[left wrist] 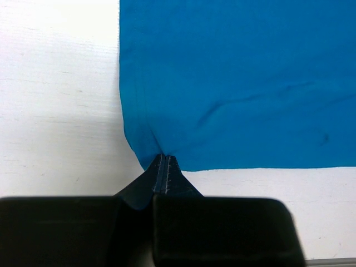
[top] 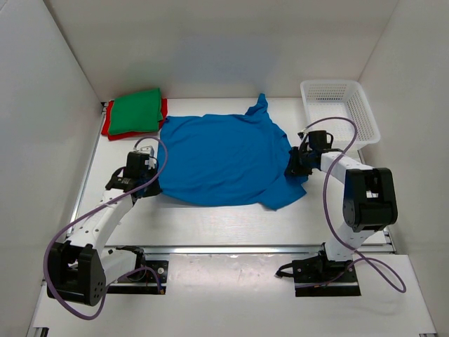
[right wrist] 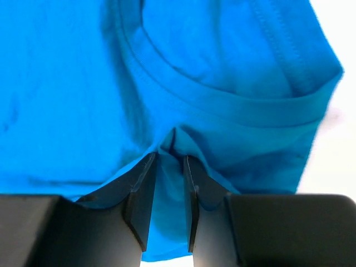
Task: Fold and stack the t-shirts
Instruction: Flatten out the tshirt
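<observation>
The blue t-shirt (top: 224,158) lies flat left of the basket (top: 363,112), long axis crosswise, collar toward the basket. The right gripper (right wrist: 167,158) is closing on cloth at the collar. The left gripper (left wrist: 166,161) pinches the near hem corner. Farther from the basket, the green t-shirt (top: 137,111) tops the red t-shirt (top: 107,123).

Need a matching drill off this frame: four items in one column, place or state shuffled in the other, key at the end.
Items
1. blue t-shirt
2. green t-shirt
3. red t-shirt
4. basket

Place or state
A. far left, underneath another shirt
B. far right corner, white mesh
C. spread out in the middle
D. folded, lying on top of another shirt

Pairs: 1-C, 2-D, 3-A, 4-B
</observation>
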Robot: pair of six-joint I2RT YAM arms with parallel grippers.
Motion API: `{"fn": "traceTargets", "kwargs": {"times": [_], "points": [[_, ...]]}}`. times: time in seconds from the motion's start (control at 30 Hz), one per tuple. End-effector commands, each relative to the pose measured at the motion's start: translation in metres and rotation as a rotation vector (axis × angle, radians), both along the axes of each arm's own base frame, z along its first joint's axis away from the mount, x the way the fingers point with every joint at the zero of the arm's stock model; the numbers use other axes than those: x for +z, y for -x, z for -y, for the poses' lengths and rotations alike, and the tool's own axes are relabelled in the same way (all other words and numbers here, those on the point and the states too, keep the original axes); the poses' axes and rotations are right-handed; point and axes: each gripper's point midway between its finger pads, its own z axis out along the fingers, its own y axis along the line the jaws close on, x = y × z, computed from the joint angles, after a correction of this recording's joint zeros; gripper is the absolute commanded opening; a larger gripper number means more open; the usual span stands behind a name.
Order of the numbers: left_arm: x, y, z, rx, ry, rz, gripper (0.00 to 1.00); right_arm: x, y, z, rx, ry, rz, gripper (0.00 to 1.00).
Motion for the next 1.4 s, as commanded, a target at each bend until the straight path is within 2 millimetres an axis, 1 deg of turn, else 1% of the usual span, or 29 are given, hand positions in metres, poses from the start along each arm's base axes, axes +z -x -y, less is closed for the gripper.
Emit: {"fn": "traceTargets", "kwargs": {"times": [0.0,0.13,0.17,0.2,0.23,0.27,0.33,0.37,0.4,0.43,0.47,0.5,0.53,0.57,0.6,0.63,0.7,0.73,0.77,0.8,0.83,0.9,1.0,1.03,1.13,1.2,1.27,1.3,1.37], "points": [[0.003,-0.001,0.004,-0.016,0.019,0.019,0.00,0.009,-0.002,-0.008,0.040,-0.004,0.041,0.24],[0.002,0.001,0.007,-0.024,0.028,0.017,0.00,-0.001,0.004,-0.014,0.073,0.004,0.003,0.22],[0.003,0.000,0.005,-0.016,0.026,0.021,0.00,-0.008,0.009,-0.013,0.069,0.004,-0.029,0.12],[0.003,0.000,0.005,-0.014,0.027,0.025,0.00,-0.002,0.004,-0.014,0.072,0.006,-0.007,0.05],[0.003,-0.001,0.002,-0.007,0.021,0.022,0.00,-0.002,0.007,-0.013,0.070,0.013,-0.015,0.00],[0.009,-0.003,0.004,-0.016,0.027,0.030,0.00,0.013,0.005,-0.017,0.071,0.013,0.008,0.00],[0.021,-0.009,0.002,-0.017,0.022,0.057,0.00,0.050,0.000,-0.014,0.056,0.006,0.087,0.00],[0.034,-0.017,0.002,-0.021,0.023,0.086,0.00,0.066,-0.004,-0.013,0.043,-0.006,0.112,0.00],[0.053,-0.026,0.002,-0.019,0.027,0.129,0.00,0.098,-0.008,-0.012,0.033,-0.017,0.188,0.00],[0.059,-0.027,0.000,-0.013,0.026,0.132,0.00,0.125,-0.007,-0.008,0.008,-0.030,0.247,0.00],[0.081,-0.036,-0.001,-0.009,0.031,0.179,0.00,0.159,-0.006,-0.007,-0.002,-0.061,0.326,0.00],[0.108,-0.047,-0.003,-0.001,0.035,0.242,0.00,0.180,-0.004,-0.008,-0.002,-0.083,0.374,0.00],[0.120,-0.050,-0.008,0.016,0.036,0.267,0.00,0.213,0.002,-0.004,-0.020,-0.103,0.460,0.00],[0.147,-0.055,-0.007,0.016,0.041,0.322,0.00,0.241,0.004,-0.002,-0.038,-0.114,0.529,0.00],[0.175,-0.060,-0.011,0.028,0.043,0.389,0.00,0.276,0.014,0.000,-0.042,-0.124,0.623,0.00],[0.188,-0.061,-0.012,0.037,0.049,0.415,0.00,0.301,0.027,0.001,-0.042,-0.133,0.691,0.00],[0.241,-0.059,-0.013,0.051,0.075,0.547,0.00,0.348,0.049,0.003,-0.043,-0.137,0.817,0.00],[0.256,-0.056,-0.011,0.048,0.084,0.593,0.00,0.373,0.061,0.010,-0.063,-0.131,0.893,0.00],[0.284,-0.051,-0.011,0.051,0.102,0.671,0.00,0.386,0.071,0.011,-0.063,-0.144,0.933,0.00],[0.310,-0.042,-0.011,0.058,0.120,0.739,0.00,0.411,0.088,0.011,-0.059,-0.151,1.014,0.00],[0.324,-0.037,-0.010,0.057,0.126,0.782,0.00,0.432,0.106,0.014,-0.067,-0.147,1.083,0.00],[0.370,-0.015,-0.011,0.059,0.146,0.908,0.00,0.464,0.131,0.018,-0.074,-0.143,1.185,0.00],[0.423,0.012,-0.015,0.073,0.153,1.045,0.00,0.506,0.167,0.011,-0.041,-0.143,1.305,0.00],[0.426,0.013,-0.017,0.085,0.145,1.050,0.00,0.520,0.177,0.006,-0.018,-0.161,1.336,0.00],[0.475,0.028,-0.019,0.083,0.143,1.152,0.00,0.546,0.183,0.000,0.016,-0.178,1.374,0.00],[0.486,0.024,-0.018,0.081,0.132,1.165,0.00,0.551,0.172,-0.003,0.043,-0.199,1.360,0.00],[0.485,0.010,-0.013,0.066,0.113,1.147,0.00,0.541,0.140,-0.003,0.055,-0.210,1.293,0.00],[0.479,-0.001,-0.012,0.066,0.095,1.125,0.00,0.538,0.134,-0.005,0.073,-0.221,1.281,0.00],[0.456,-0.025,-0.011,0.060,0.081,1.073,0.00,0.513,0.097,-0.005,0.083,-0.246,1.193,0.01]]}}
